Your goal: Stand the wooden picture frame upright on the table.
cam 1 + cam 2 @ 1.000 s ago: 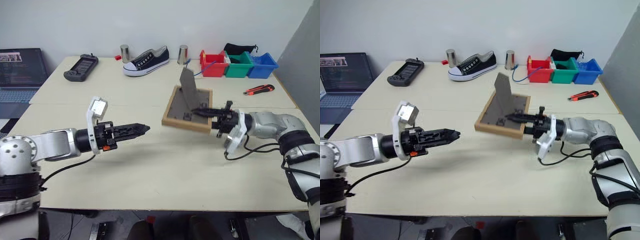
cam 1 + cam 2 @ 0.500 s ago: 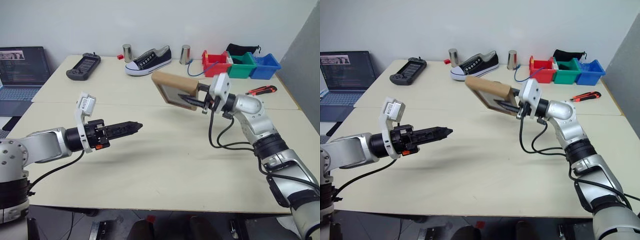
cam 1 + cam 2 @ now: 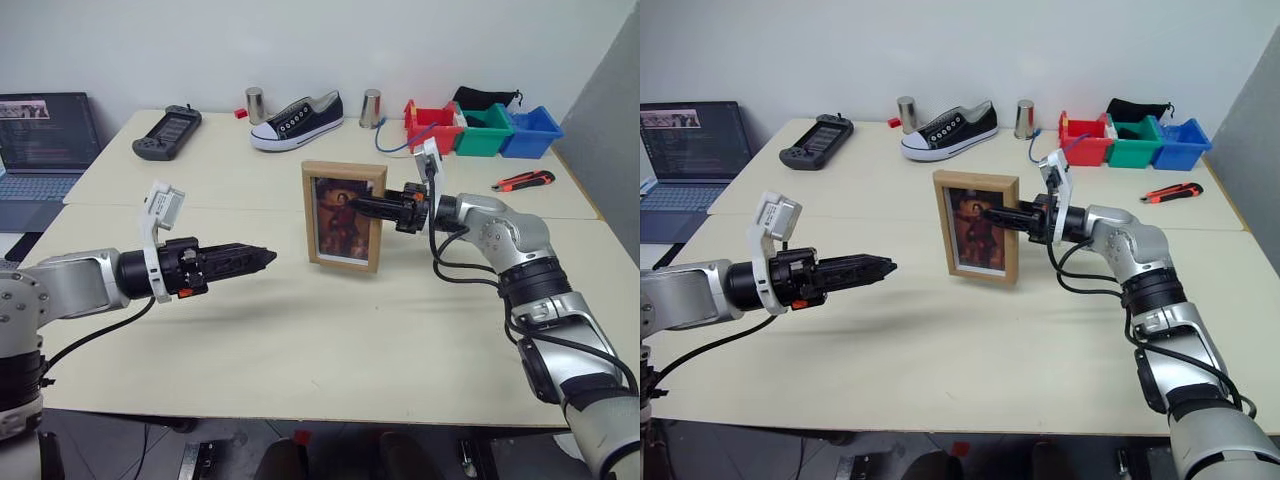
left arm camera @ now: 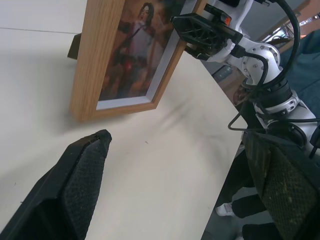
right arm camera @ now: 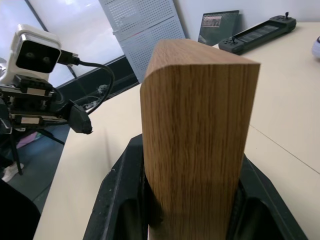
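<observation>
left eye view: our right hand (image 3: 378, 207) clamps the side edge of the wooden picture frame (image 3: 344, 216), upright at mid-counter (image 3: 330, 340), its portrait facing us. our left hand (image 3: 262, 257), fingers spread wide and empty, hovers near the frame's other side.

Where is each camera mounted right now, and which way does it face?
Left and right eye views: on the head, looking forward and down over the table; both arms show.
Left wrist view: looks along the left end effector, open, at the wooden picture frame; its two fingers show.
Right wrist view: looks along the right end effector, clamped on the frame's edge.
Shared: the frame appears in every view, and the left wrist view also shows the right end effector.
</observation>
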